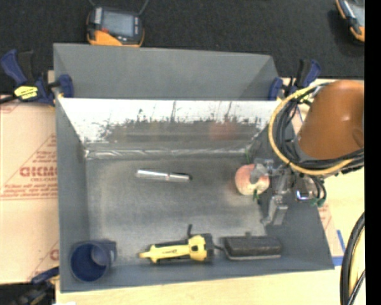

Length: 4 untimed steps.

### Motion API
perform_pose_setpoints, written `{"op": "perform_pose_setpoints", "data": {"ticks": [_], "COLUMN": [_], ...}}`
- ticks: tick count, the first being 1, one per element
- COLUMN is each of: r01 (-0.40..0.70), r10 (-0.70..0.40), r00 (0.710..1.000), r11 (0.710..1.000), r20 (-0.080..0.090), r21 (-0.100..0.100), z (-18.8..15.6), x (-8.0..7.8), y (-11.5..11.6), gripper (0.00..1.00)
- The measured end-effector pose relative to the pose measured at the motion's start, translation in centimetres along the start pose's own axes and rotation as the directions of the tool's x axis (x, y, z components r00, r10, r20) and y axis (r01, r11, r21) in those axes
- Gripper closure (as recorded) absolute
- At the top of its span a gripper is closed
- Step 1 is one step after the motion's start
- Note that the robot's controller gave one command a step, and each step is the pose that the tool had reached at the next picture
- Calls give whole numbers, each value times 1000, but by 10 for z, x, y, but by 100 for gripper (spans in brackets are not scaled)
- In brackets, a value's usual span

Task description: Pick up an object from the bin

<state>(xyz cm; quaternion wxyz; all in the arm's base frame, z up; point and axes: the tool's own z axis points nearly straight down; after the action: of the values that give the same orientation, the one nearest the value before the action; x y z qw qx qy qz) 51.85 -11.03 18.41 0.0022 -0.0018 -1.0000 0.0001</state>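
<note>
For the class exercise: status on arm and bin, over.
Gripper at right of bin. Pink ball just left of it. Black block, yellow tool along near wall, apart.

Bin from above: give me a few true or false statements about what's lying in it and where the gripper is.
1. A blue cup sits in the bin's lower left corner. True.
2. The silver cylinder touches the yellow tool. False: they lie well apart.
3. The gripper is beside the pink round thing, at the bin's right. True.
4. The black flat thing lies against the far wall. False: it lies along the near wall, right of the yellow tool.
</note>
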Motion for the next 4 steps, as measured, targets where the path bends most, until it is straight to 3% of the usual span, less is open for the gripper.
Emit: {"op": "perform_pose_setpoints", "data": {"ticks": [1,2,3,4], "r01": [5,87,101,196], "r10": [-5,-87,-101,-196], "r00": [1000,996,995,979], "r11": [1000,996,995,981], "r20": [8,26,22,49], "r21": [2,1,-1,3], "z": [-4,88,81,80], "x": [-2,-66,-59,-108], "y": [1,-22,-17,-31], "gripper": [0,0,0,0]}}
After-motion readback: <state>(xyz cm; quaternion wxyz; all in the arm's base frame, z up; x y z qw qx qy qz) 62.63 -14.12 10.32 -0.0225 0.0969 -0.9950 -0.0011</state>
